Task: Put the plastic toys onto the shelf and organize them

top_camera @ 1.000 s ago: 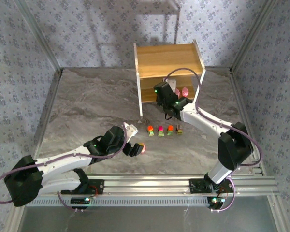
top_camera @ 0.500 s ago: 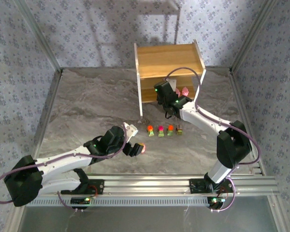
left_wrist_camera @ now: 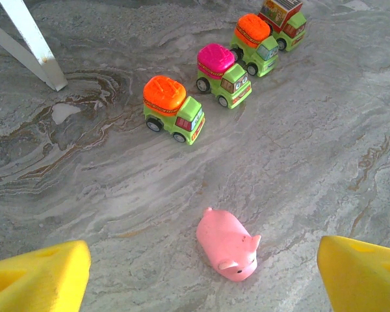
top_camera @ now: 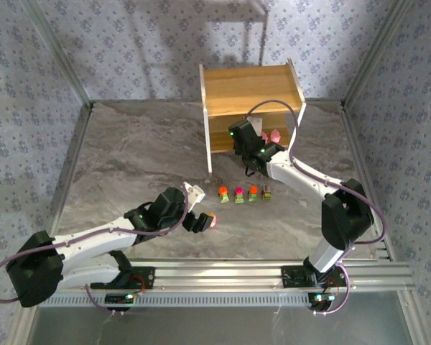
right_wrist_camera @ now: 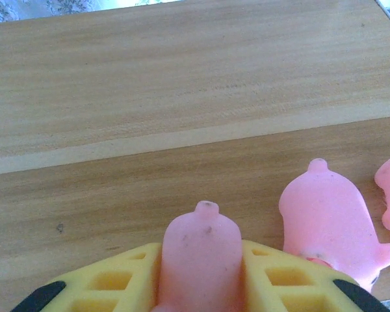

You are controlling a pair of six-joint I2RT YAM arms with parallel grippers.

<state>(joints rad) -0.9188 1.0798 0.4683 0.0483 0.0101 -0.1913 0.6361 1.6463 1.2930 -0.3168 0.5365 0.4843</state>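
The right gripper (right_wrist_camera: 201,289) is clamping a pink pig (right_wrist_camera: 201,244) inside the lower tier of the shelf (right_wrist_camera: 117,97), which is standing at the table's 12 o'clock side. A second pig (right_wrist_camera: 325,214) is sitting just beside it at 3 o'clock. The left gripper (left_wrist_camera: 201,286) is hovering, jaws spread wide, around a loose pig (left_wrist_camera: 227,246) lying on the table (left_wrist_camera: 84,175). Four toy trucks (left_wrist_camera: 223,75) are lining up toward 1 o'clock from it.
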